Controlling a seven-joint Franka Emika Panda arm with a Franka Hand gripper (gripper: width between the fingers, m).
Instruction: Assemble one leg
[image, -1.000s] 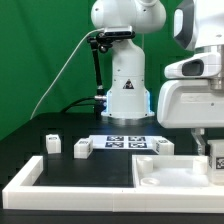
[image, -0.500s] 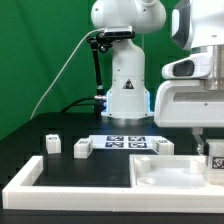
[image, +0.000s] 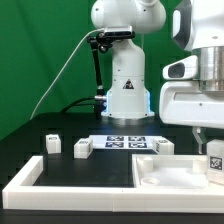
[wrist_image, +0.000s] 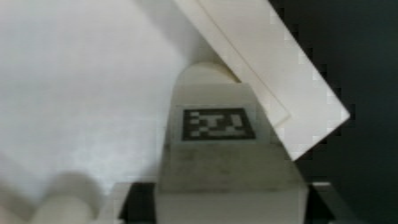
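My gripper (image: 212, 150) is at the exterior view's right edge, shut on a small white leg (image: 214, 162) with a black-and-white tag on its face. It holds the leg upright just over the right end of the wide white tray piece (image: 165, 176). In the wrist view the leg (wrist_image: 222, 140) fills the space between the two dark fingers (wrist_image: 146, 200) of the gripper (wrist_image: 228, 208). The tray's white surface (wrist_image: 89, 90) and its angled rim lie below. The leg's lower end is hidden behind the tray rim.
Three more small white legs stand on the black table: two at the left (image: 53, 144) (image: 82, 148) and one behind the tray (image: 160, 146). The marker board (image: 125, 141) lies before the robot base (image: 125, 95). A long white frame piece (image: 70, 190) runs along the front.
The gripper with the leg has turned in place over the tray's right end. The other parts have not moved.
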